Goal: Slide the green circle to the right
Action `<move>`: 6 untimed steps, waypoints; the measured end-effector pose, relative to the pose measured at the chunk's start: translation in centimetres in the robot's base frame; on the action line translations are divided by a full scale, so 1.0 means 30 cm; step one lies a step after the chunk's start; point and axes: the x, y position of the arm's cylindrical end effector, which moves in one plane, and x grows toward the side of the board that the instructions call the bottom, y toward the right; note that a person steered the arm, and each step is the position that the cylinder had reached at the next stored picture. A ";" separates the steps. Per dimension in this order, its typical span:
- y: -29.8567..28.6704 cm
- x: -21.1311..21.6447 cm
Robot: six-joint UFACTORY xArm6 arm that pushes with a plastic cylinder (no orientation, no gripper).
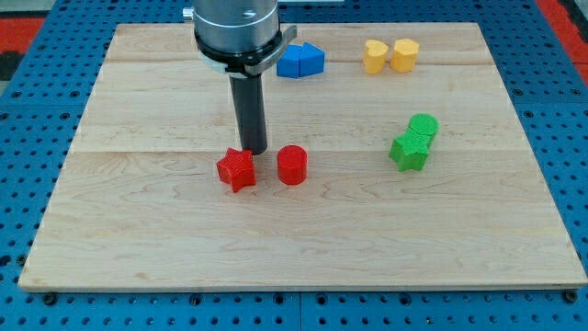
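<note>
Counter [138, 239]: pale wooden board, seen from the view's bottom edge, lying on a blue perforated surface [37, 55].
Arm [234, 28]: grey metal housing at the view's top, left of centre, with a straight dark rod [249, 110] pointing down.
My tip [254, 151]: on the counter, just above the gap between the two red blocks, nearer the star; contact with either cannot be told.
Claw: there is none on this arm, only the rod, so no spread or pinch to report.
Green circle [424, 126]: right half of the counter, mid-height, well apart from my tip.
Green star [409, 151]: just below and left of the green circle, touching it.
Red star [236, 169]: left of centre, just below-left of my tip.
Red circle [292, 165]: just right of the red star, a small gap between them.
Blue blocks [300, 61]: two pressed together near the view's top, beside the housing; exact shapes unclear.
Yellow heart [374, 55]: top right, touching a yellow hexagon-like block [405, 54] on its right.
</note>
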 end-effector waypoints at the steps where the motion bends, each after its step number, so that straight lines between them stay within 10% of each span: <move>1: 0.350 -0.013; 6: 0.833 -0.168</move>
